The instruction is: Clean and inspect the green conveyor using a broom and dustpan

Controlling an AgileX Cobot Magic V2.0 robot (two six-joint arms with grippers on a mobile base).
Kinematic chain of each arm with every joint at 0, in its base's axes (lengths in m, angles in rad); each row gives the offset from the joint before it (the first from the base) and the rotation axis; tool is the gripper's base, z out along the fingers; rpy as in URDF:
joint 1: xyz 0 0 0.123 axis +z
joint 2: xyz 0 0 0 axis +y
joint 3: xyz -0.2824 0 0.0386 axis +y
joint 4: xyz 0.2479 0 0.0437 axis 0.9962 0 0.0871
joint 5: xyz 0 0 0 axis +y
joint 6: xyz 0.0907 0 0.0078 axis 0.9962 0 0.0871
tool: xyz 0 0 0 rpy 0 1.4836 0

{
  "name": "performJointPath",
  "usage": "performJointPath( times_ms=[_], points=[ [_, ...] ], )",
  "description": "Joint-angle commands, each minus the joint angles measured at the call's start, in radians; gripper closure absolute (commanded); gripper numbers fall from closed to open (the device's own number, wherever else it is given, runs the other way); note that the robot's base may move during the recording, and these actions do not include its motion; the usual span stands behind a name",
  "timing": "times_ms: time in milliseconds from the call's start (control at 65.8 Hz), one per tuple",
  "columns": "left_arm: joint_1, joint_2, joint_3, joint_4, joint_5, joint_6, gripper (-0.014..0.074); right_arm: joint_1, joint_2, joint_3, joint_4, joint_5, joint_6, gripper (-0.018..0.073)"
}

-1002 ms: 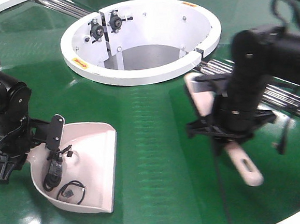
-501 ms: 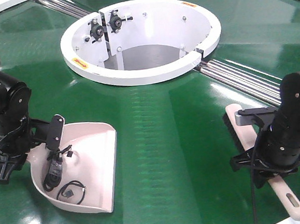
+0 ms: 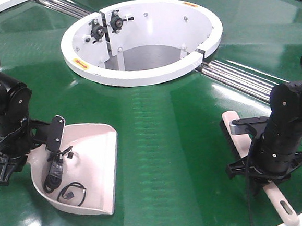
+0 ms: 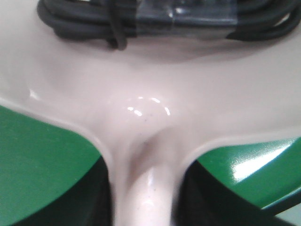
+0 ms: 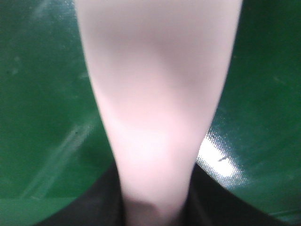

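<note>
On green conveyor (image 3: 158,144): broom (image 3: 229,123) clamped mid-handle by right gripper (image 3: 247,142), dustpan (image 3: 94,154) handle seemingly by left gripper (image 3: 23,149); stiff, slick plastic.

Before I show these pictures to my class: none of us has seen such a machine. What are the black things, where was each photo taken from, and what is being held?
It is a robot with two black arms, each ending in a clamp-like hand called a gripper. The wide picture looks forward over the work surface, a glossy green conveyor circling a white collar, with metal rollers set into it. The left gripper holds the handle of a beige dustpan, which rests on the belt with black cables inside. The right gripper grips the broom, a flat hand brush resting on the belt. The two blurry close-ups come from cameras on the wrists: the left shows the dustpan's handle, the right the broom's handle.
</note>
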State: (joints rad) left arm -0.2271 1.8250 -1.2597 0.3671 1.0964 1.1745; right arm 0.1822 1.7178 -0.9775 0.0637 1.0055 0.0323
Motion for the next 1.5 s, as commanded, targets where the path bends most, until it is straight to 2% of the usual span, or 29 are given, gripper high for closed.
performJointPath(
  times_ms=[0,835,1018,1291,1382,1488],
  points=[
    [-0.007,-0.042,-0.029,0.002,0.001,-0.004,0.0603,-0.007,-0.026,-0.017,-0.003,0.018,-0.022,0.0554],
    [-0.007,-0.042,-0.029,0.002,0.001,-0.004,0.0603,-0.007,-0.026,-0.017,0.001,0.041,-0.06,0.0551],
    [-0.007,-0.036,-0.029,0.002,-0.042,-0.004,0.0603,-0.007,-0.026,-0.017,0.001,0.036,-0.064,0.0551],
    [-0.007,-0.037,-0.029,0.001,-0.04,-0.004,0.0603,-0.007,-0.026,-0.017,0.001,0.035,-0.064,0.0551],
    [-0.007,-0.038,-0.029,0.0,-0.011,-0.036,0.0602,-0.007,-0.026,-0.017,0.001,0.034,-0.064,0.0551],
    [-0.006,-0.038,-0.029,0.001,0.0,-0.038,0.0592,-0.007,-0.026,-0.017,0.001,0.034,-0.064,0.0551]
  ],
)
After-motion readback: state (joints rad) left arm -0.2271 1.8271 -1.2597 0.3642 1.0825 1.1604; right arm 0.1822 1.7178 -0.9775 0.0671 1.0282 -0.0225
